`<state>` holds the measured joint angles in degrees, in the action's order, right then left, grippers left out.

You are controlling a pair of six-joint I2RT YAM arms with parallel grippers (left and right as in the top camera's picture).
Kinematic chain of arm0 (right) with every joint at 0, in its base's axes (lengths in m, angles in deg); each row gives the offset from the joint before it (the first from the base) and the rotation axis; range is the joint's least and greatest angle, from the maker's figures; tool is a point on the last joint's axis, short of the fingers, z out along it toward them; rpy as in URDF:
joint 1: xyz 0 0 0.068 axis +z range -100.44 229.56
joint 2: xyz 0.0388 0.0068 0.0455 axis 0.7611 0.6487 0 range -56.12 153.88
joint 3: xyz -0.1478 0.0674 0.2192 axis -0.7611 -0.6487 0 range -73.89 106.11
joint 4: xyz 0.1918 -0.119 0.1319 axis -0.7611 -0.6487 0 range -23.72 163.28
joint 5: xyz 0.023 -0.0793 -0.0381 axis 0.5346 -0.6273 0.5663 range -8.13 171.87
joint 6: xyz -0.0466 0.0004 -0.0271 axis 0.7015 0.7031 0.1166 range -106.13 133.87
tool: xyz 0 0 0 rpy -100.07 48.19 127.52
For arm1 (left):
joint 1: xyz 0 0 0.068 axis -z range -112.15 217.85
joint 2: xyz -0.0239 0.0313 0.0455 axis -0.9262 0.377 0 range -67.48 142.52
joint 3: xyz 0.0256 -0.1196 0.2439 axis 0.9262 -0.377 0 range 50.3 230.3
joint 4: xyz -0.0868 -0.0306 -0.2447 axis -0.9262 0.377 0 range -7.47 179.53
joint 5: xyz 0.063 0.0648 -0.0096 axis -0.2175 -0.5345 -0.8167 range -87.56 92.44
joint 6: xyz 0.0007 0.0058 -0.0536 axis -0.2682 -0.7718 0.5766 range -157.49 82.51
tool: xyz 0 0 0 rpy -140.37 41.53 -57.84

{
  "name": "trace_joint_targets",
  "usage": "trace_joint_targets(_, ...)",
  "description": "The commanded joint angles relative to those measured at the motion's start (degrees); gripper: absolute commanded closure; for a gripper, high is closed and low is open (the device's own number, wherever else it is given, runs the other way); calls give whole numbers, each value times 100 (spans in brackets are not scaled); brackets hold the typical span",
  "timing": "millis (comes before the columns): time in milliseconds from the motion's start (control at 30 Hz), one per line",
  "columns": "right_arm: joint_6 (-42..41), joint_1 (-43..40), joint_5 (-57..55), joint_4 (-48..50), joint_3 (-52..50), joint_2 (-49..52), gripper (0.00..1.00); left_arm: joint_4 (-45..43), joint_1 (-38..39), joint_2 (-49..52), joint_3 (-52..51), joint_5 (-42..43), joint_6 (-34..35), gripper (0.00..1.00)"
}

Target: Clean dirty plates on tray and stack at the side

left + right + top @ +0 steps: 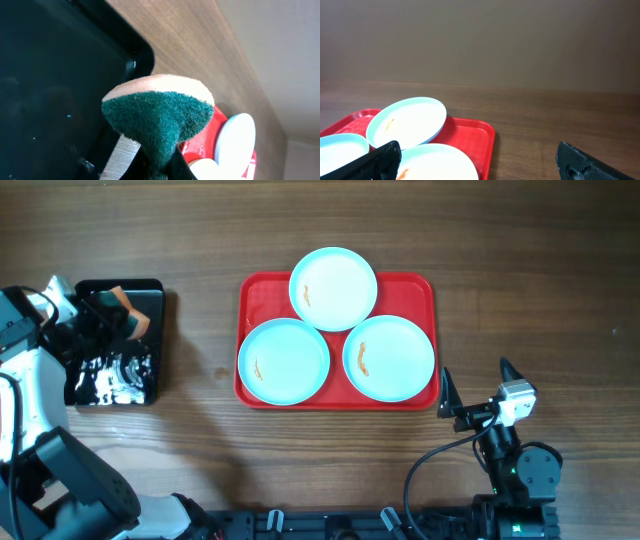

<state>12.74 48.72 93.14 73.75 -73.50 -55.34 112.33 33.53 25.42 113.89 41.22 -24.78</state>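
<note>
Three pale mint plates lie on the red tray [262, 292]: one at the back [333, 288], one front left [284, 361] and one front right [389, 357], each with a small orange smear. My left gripper [112, 315] is over the black tray [150, 290] at the far left, shut on a sponge [159, 116] with a green scouring face and orange back. My right gripper [474, 392] is open and empty, just right of the red tray's front right corner. The right wrist view shows the back plate [407, 121] and front right plate [440, 161].
The glossy black tray holds wet patches [115, 377] in its front half. Bare wooden table [200, 470] lies between the two trays, behind the red tray and to its right.
</note>
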Motion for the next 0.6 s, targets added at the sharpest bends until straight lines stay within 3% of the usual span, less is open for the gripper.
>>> trace_joint_targets(0, 96, 28, -76, 28, -9, -57, 0, -42, -155, -282, 66, 321, -2, 96)
trace_joint_targets(167, 98, 28, -76, 28, -9, -57, 0, 358, -74, -96, -68, -2103, -33, 96)
trace_joint_targets(233, 98, 28, -76, 28, -9, -57, 0, 214, -61, 72, -297, -2527, 426, 96)
trace_joint_targets(567, 98, 28, -76, 28, -9, -57, 0, -433, -85, -151, -256, -256, 625, 96)
